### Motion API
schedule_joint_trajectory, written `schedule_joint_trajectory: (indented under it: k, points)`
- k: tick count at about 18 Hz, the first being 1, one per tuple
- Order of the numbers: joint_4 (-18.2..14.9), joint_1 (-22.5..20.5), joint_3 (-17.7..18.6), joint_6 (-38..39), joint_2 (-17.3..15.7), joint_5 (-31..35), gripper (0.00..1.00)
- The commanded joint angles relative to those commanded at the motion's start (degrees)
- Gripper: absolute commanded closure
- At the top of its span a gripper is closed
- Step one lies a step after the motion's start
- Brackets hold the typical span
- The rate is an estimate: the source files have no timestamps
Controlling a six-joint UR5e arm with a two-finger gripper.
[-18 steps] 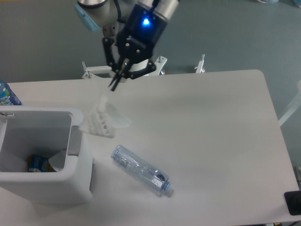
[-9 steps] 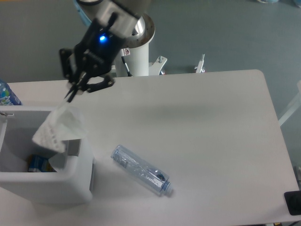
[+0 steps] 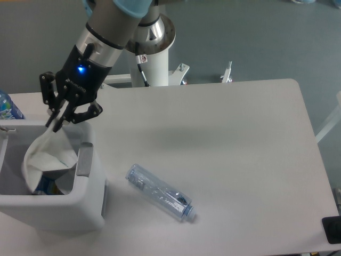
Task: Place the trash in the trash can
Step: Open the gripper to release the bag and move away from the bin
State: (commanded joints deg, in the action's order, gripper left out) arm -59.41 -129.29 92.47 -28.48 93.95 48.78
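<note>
White crumpled plastic wrapper point(image 3: 45, 156): hanging inside the white rectangular plastic trash can point(image 3: 90, 205).
My gripper point(image 3: 56, 124): pinching its top.
Crushed clear plastic bottle point(image 3: 161, 192): lying on the pale table point(image 3: 234, 149).

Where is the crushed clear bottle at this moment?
The bottle lies on the table, low in the view near the front edge, right of the white trash can and not touching it.

Clear crushed plastic bottle point(image 3: 161, 192), whitish translucent wrapper point(image 3: 47, 158) — smooth white plastic bin point(image 3: 91, 198), matt table point(image 3: 229, 144)
</note>
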Motion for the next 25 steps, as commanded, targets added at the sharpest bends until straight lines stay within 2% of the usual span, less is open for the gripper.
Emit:
schedule_joint_trajectory:
  k: [2, 5, 7, 9, 12, 16, 21, 23, 25]
  points:
    - [-0.2, 0.0, -0.9, 0.1, 0.2, 0.0, 0.23]
    - [-0.3, -0.2, -3.0, 0.7, 0.7, -0.1, 0.00]
    - [-0.1, -1.7, -3.4, 2.5, 1.2, 0.0, 0.00]
    - [-0.1, -5.5, -3.3, 3.5, 1.1, 1.0, 0.00]
    - [0.5, -9.6, -3.7, 3.4, 1.1, 7.5, 0.00]
    - [1.5, -11.1, -4.6, 4.1, 1.8, 18.2, 0.00]
    - [1.4, -14.9, -5.1, 7.9, 2.2, 20.7, 0.00]
    - [1.4, -14.9, -4.8, 8.5, 3.2, 24.8, 0.00]
    - [1.4, -14.9, -5.5, 12.6, 4.7, 29.0, 0.00]
